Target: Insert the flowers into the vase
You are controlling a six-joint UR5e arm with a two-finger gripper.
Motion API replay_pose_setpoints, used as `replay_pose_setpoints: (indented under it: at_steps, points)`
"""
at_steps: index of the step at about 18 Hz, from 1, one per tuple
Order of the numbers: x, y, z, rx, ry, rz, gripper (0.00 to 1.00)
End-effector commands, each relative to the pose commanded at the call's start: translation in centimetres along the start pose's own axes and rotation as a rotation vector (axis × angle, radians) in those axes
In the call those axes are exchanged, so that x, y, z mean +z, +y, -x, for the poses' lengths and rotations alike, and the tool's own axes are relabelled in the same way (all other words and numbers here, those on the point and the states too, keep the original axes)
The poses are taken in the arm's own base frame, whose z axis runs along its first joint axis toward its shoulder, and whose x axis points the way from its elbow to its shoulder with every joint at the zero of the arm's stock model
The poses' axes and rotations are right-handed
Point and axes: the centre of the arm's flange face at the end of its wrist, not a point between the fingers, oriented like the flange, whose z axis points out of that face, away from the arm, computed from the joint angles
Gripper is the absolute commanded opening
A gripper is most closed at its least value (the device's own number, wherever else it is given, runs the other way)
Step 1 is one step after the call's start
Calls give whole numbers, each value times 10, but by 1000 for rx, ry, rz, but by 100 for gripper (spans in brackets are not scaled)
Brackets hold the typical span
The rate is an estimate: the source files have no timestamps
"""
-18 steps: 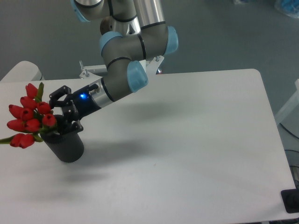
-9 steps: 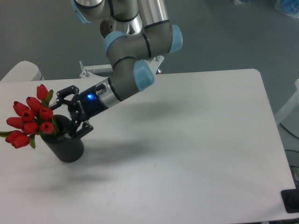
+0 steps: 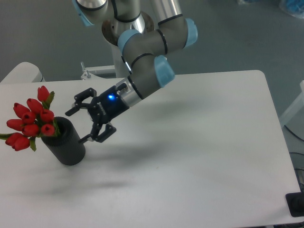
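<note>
- Grey flooring surrounds a white table [image 3: 199,156] with rounded corners; the table fills most of the view.
- A second white surface [image 3: 21,72] shows at the far left edge, behind the table.
- The vase [image 3: 66,142] is a matte black cylinder standing upright on the table near its left edge.
- The flowers [image 3: 32,123] are seated in the vase mouth: red tulip buds cluster above and to the left of the rim, leaning left, with one bud higher than the rest and green leaf tips visible at the lower left.
- The gripper [image 3: 81,124] sits just to the right of the vase, near its upper part, and points left toward it.
- Jaw state: spread wide, with nothing between the fingers; one finger is above and one below, and neither touches the vase or the flowers as far as can be seen.
- A blue indicator light [image 3: 110,98] glows on the gripper body.
- The arm [image 3: 142,57] descends from the top of the view, grey with light-blue joint caps.
</note>
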Motion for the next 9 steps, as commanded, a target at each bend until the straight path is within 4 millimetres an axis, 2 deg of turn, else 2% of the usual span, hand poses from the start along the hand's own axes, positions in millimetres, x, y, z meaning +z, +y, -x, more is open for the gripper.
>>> replay_pose_setpoints:
  at_steps: [2, 5, 7, 9]
  points:
    - [-12, 1, 7, -1, -24, -2, 100]
    - [-30, -11, 22, 17, -60, 1, 100]
    - [-43, -10, 28, 2, -85, 5, 100]
    - [-64, -10, 39, 15, -135, 77, 100]
